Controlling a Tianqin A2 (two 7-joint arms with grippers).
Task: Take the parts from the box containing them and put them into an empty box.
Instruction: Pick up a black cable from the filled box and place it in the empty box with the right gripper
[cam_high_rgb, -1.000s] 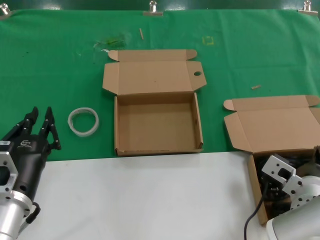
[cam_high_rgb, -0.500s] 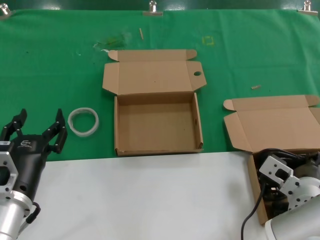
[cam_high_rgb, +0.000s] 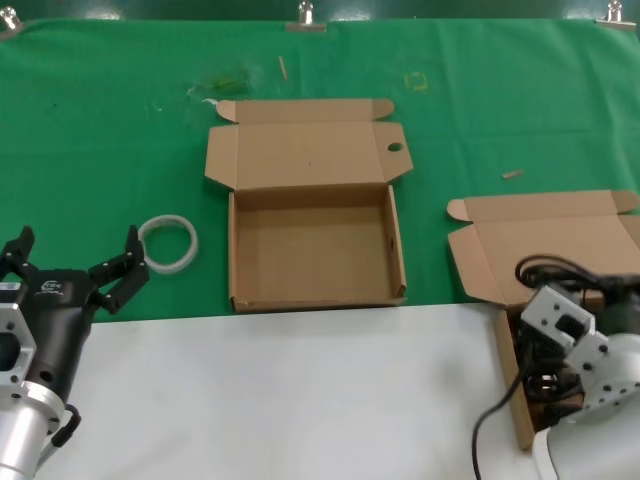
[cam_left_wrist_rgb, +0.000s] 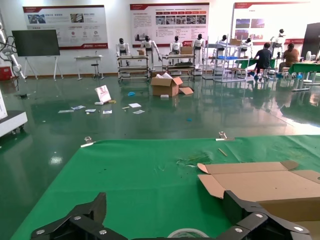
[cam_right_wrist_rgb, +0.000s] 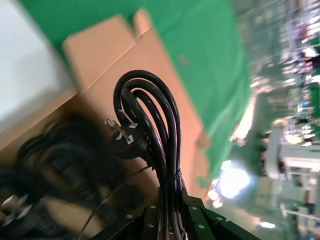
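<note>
Centrally in the head view sat the empty box (cam_high_rgb: 316, 247), lid folded back toward the top of the frame, a small round hole in the flap at its upper right, and nothing inside but bare cardboard. At the lower right of the same view stood the full box (cam_high_rgb: 512, 385), also open, its lid (cam_high_rgb: 555, 245) leaning back over the green cloth (cam_high_rgb: 100, 150); dark cables (cam_high_rgb: 535, 385) filled what showed of its interior, though the right arm hid much of it. The right gripper (cam_right_wrist_rgb: 167, 220) hung over that box, its fingers closed on one cable bundle (cam_right_wrist_rgb: 150, 122); in the right wrist view the looped cords rose from between the fingers, with a pronged plug sticking out at the side, and more coils lay blurred in the box below. In the head view a loop of this bundle showed just above the gripper, in front of the lid. At the lower left the left gripper (cam_high_rgb: 72, 272) waited over the edge of the cloth, its fingers spread wide, apart from both boxes. A white ring (cam_high_rgb: 166, 243) lay on the cloth between it and the empty box.
</note>
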